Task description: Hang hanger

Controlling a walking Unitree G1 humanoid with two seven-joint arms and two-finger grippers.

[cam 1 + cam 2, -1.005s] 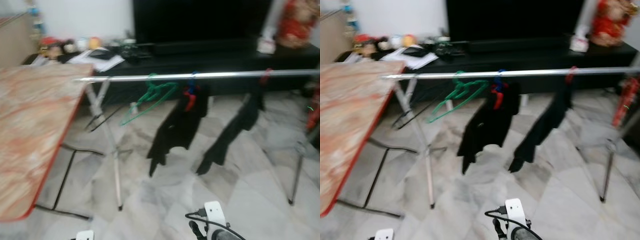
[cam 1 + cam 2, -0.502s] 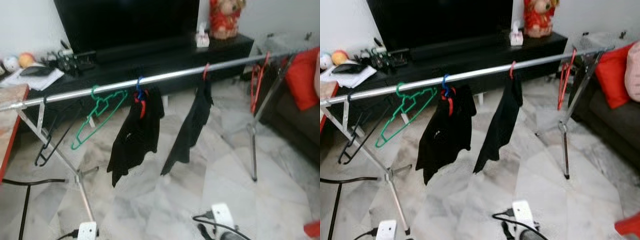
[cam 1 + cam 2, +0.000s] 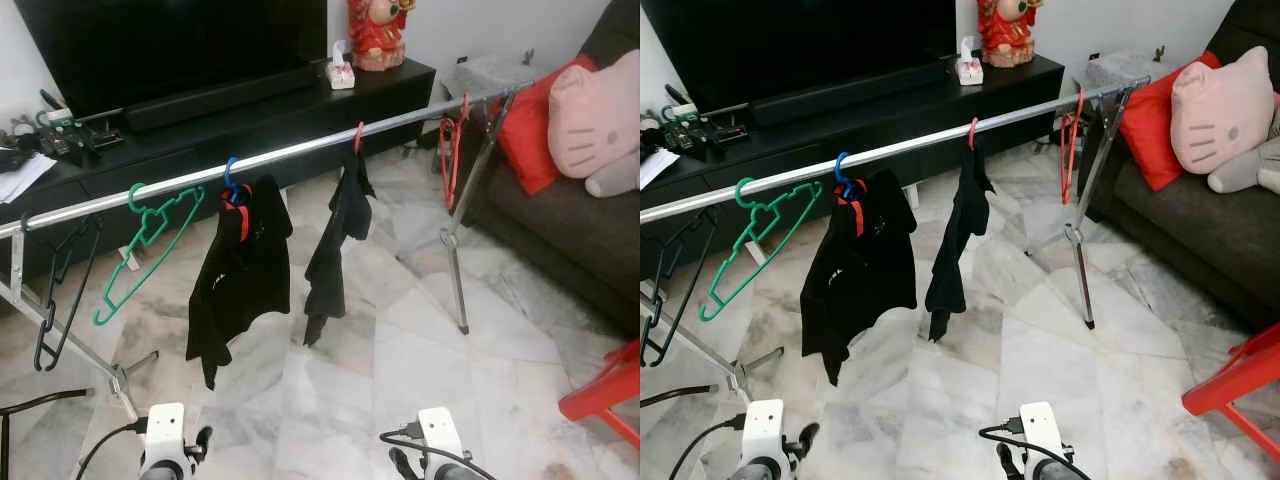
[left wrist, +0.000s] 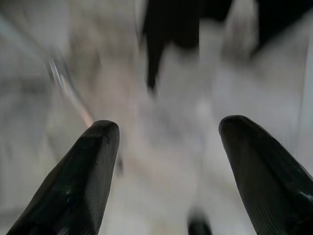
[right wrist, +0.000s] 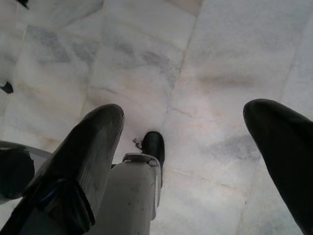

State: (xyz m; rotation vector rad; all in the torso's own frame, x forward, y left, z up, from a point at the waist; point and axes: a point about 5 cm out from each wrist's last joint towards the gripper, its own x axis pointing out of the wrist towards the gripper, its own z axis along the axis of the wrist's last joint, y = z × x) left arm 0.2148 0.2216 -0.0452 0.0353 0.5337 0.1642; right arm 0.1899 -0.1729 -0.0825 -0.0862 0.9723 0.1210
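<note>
Hangers hang on the rail (image 3: pixel 300 152): a green hanger (image 3: pixel 145 240), a black hanger (image 3: pixel 55 300), a red hanger (image 3: pixel 452 150), and two with black clothes (image 3: pixel 240 280). Left gripper (image 4: pixel 161 166) and right gripper (image 5: pixel 181 147) are both spread wide, low, holding nothing. With no hanger in a gripper, a reach could bump the rail and knock clothes off.

Left wrist view blurred; black hanger (image 3: pixel 55 300) cut by frame edge; red stool (image 3: pixel 605 390) cropped.
</note>
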